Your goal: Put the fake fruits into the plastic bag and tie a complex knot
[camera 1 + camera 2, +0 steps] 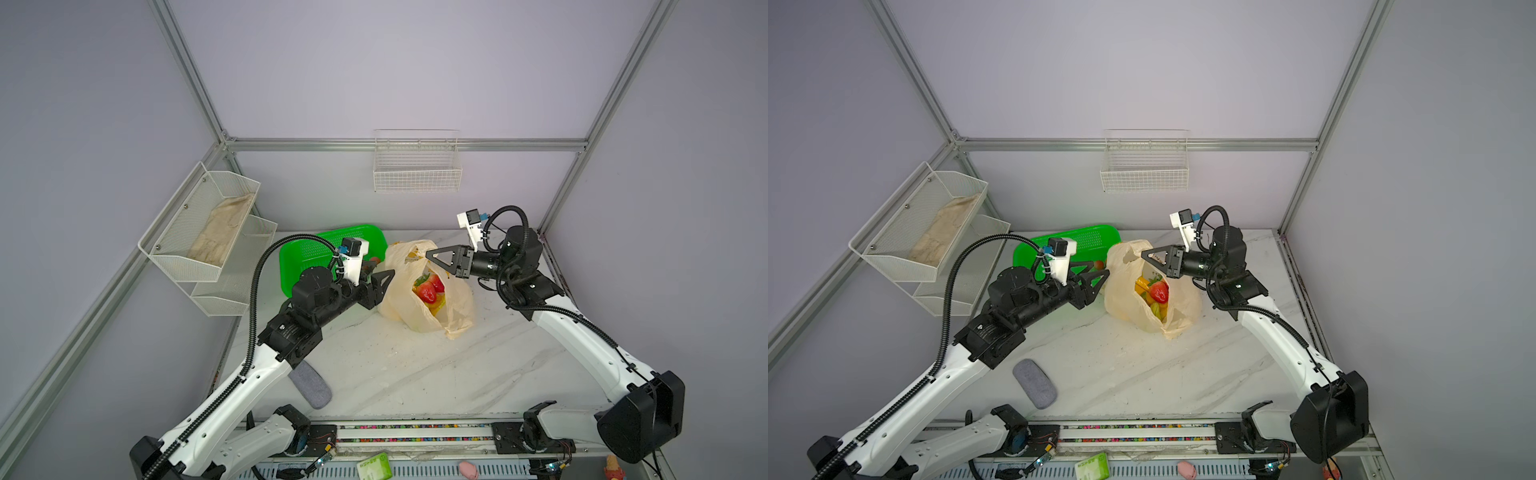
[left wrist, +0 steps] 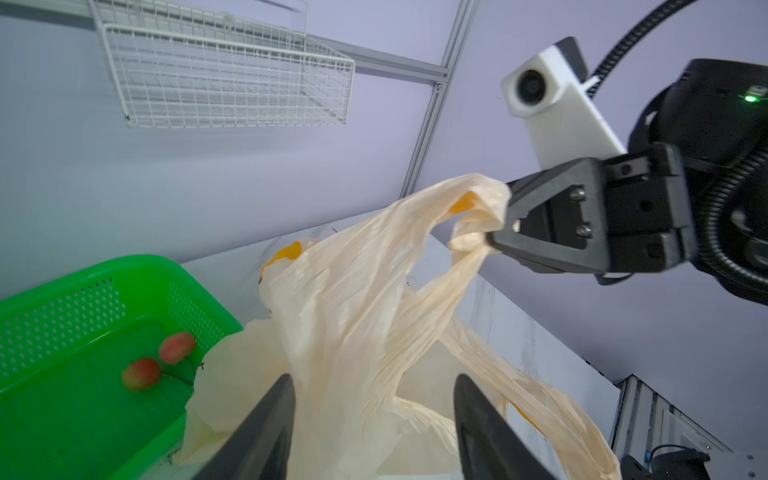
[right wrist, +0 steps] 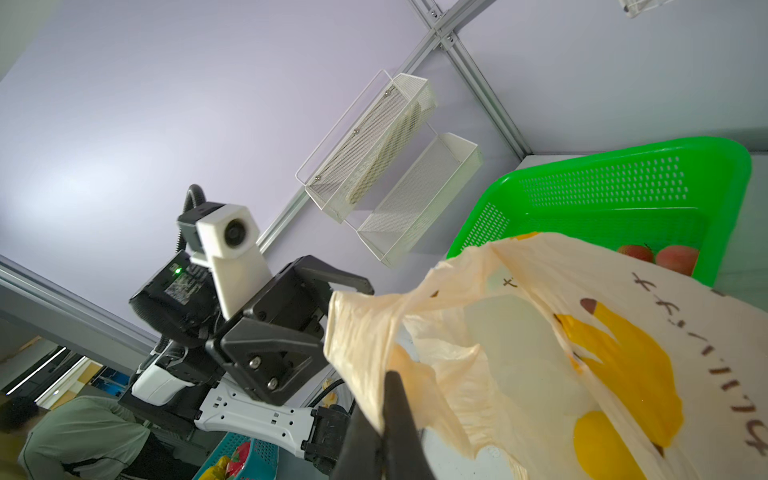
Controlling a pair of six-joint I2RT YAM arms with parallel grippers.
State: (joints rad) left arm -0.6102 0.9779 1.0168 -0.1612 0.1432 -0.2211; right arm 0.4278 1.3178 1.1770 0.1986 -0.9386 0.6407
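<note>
The plastic bag stands on the marble table with its mouth open. Fake fruits lie inside it: a red strawberry on top of yellow and green pieces. Two small red cherries lie in the green basket. My right gripper is shut on a bag handle and holds it up. At the bag's left side my left gripper is open, with loose bag film between its spread fingers.
A grey pad lies near the front left by my left arm. White mesh shelves hang on the left wall and a wire basket on the back wall. The green basket sits right behind my left gripper.
</note>
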